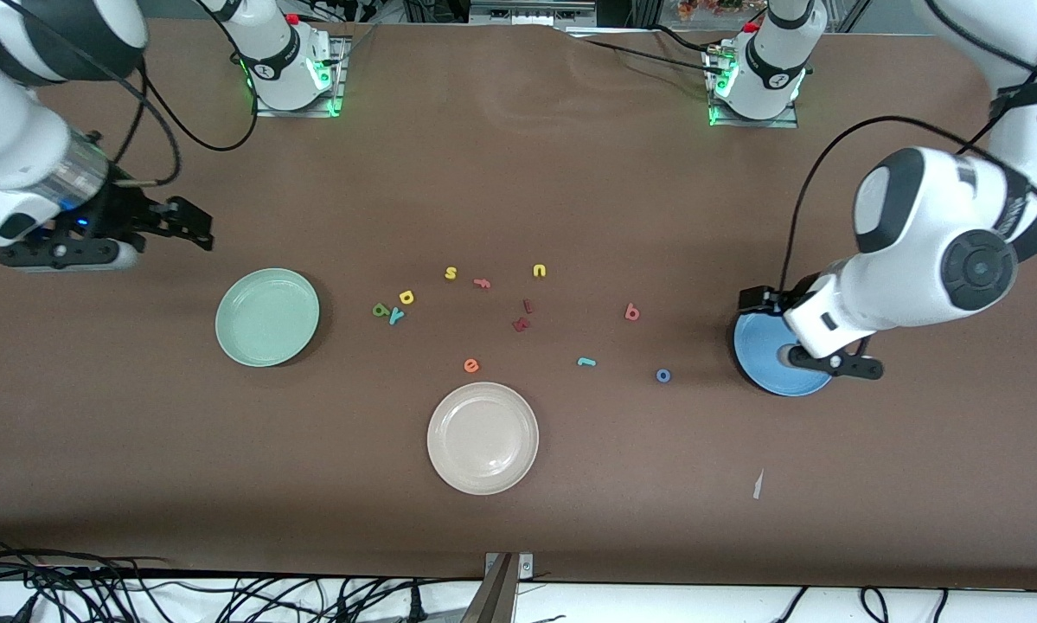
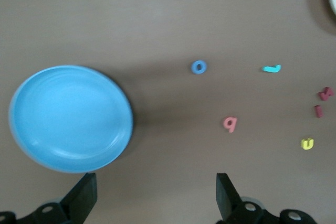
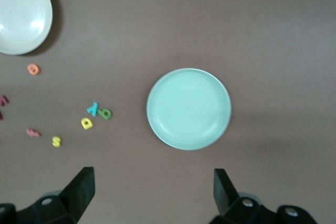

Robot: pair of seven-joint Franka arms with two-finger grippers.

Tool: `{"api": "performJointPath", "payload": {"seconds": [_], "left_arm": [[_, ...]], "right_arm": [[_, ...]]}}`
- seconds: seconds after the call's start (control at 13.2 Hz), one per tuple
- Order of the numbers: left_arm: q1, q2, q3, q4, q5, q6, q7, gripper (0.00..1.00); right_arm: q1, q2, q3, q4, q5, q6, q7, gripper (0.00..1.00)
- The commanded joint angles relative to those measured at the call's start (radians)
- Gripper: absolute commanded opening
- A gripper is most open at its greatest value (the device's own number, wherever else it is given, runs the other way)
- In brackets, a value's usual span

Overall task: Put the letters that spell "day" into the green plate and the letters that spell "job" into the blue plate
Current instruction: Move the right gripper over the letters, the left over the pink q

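The yellow "a" (image 1: 406, 297), green "d" (image 1: 380, 310) and teal "y" (image 1: 396, 316) lie together beside the green plate (image 1: 267, 317). Salmon "b" (image 1: 631, 312), teal "j" (image 1: 586, 362) and blue "o" (image 1: 663, 375) are scattered toward the blue plate (image 1: 764, 372), which the left arm partly hides. My left gripper (image 1: 758, 300) hangs open and empty over that plate's edge. My right gripper (image 1: 191, 227) hovers open and empty over bare table by the green plate (image 3: 189, 108). In the left wrist view the blue plate (image 2: 71, 119), "o" (image 2: 198, 67), "j" (image 2: 272, 68) and "b" (image 2: 230, 124) show.
A cream-white plate (image 1: 483, 450) sits nearest the front camera. Spare letters lie mid-table: yellow "s" (image 1: 451, 273), yellow "u" (image 1: 540, 271), salmon "f" (image 1: 482, 283), orange "e" (image 1: 471, 366) and two dark red pieces (image 1: 521, 324). A paper scrap (image 1: 758, 484) lies near the front edge.
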Motion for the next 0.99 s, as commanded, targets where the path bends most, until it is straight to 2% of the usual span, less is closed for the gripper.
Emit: {"api": "performJointPath", "payload": {"seconds": [0.0,0.15,0.3,0.53,0.68,0.91], "left_arm": [[-0.072,0.056,0.008,0.006,-0.009,0.082,-0.042,1.0],[-0.135,0.069,0.009,-0.082,-0.004,0.235,-0.102,1.0],[-0.189,0.069,0.009,-0.196,0.064,0.416,-0.218,1.0],[-0.249,0.122,0.008,-0.256,0.172,0.487,-0.318,1.0],[-0.266,0.122,0.008,-0.339,0.177,0.61,-0.349,0.97],[-0.273,0.159,0.008,-0.345,0.177,0.661,-0.353,0.91]], "right_arm": [[0.06,0.02,-0.001,-0.041,-0.004,0.074,0.113,1.0],[0.113,0.066,-0.001,-0.052,-0.014,0.126,0.208,1.0],[0.153,0.109,-0.001,-0.08,-0.014,0.21,0.301,1.0],[0.18,0.148,0.001,-0.159,-0.012,0.356,0.401,1.0],[0.193,0.178,0.005,-0.207,-0.012,0.437,0.475,1.0],[0.219,0.24,0.007,-0.219,-0.012,0.496,0.599,1.0]]}}
